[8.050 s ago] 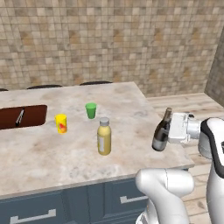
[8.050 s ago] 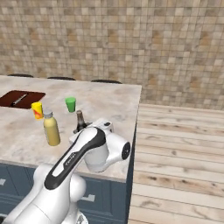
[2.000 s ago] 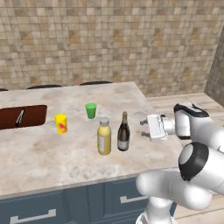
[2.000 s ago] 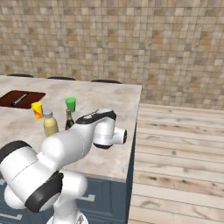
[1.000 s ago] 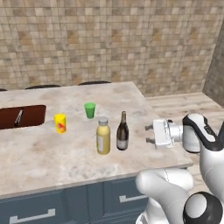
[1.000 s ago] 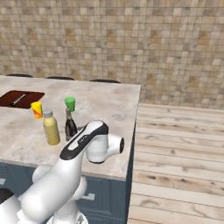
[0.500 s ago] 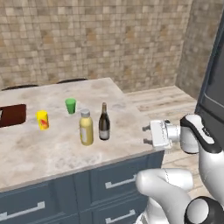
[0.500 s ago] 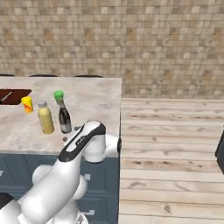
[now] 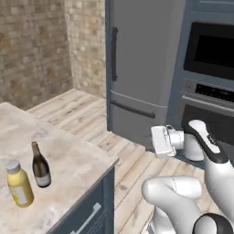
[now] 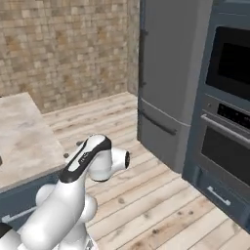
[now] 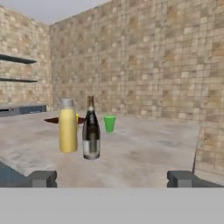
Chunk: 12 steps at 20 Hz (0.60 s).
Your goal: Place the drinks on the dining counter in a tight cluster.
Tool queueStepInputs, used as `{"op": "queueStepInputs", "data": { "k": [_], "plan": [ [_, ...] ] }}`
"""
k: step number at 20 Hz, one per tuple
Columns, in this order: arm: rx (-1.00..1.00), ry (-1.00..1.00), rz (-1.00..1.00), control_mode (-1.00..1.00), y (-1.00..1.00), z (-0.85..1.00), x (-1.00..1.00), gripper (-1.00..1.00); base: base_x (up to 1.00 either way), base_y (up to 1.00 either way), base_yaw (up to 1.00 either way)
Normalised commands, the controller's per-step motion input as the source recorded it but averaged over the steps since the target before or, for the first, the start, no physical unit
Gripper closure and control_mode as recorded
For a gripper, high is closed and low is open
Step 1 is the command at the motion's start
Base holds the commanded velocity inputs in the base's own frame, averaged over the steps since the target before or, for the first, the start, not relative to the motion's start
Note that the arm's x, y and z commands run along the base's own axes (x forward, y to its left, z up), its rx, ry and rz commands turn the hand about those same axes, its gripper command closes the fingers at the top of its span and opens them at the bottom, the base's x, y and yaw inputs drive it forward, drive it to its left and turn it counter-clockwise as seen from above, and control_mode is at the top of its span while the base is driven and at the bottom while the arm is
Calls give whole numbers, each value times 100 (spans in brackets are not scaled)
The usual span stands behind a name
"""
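A: Where do the drinks stand?

B: Two of them are upright on the desk (image 9: 68,160), the beige marble-topped island. The wine bottle (image 9: 40,165) is dark, slim and long-necked, with a pale label low on its body. The yellow bottle (image 9: 18,184) is stouter and shorter, with a grey cap.

A: How close together?

B: Just beside each other, with a thin gap between them. In the left base view the yellow one is to the left and nearer the camera. In the hand view the yellow bottle (image 11: 68,126) is left of the wine bottle (image 11: 91,130), and the two nearly touch.

A: Anything else on the top?

B: A small green cup (image 11: 109,124) stands behind the wine bottle in the hand view, well back. A sliver of something yellow peeks out between the bottles there; I cannot tell what it is.

A: And the gripper?

B: The gripper (image 9: 156,140) hangs off the desk's end, over the wooden floor (image 9: 132,155), in front of the grey fridge (image 9: 141,68) and the oven (image 9: 212,68). Its jaws are spread as wide as they go, and nothing is between them. In the hand view the two dark fingertips (image 11: 43,178) sit far apart, pointing at the bottles.
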Motion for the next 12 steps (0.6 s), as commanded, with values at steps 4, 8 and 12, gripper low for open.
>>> {"op": "queueStepInputs", "data": {
  "k": [4,8,12],
  "plan": [
    [0,0,0,100,0,0,0,-100,0,0,-99],
    [0,0,0,100,0,0,0,-100,0,0,-100],
    [0,0,0,100,0,0,0,-100,0,0,-100]
  ]
}}
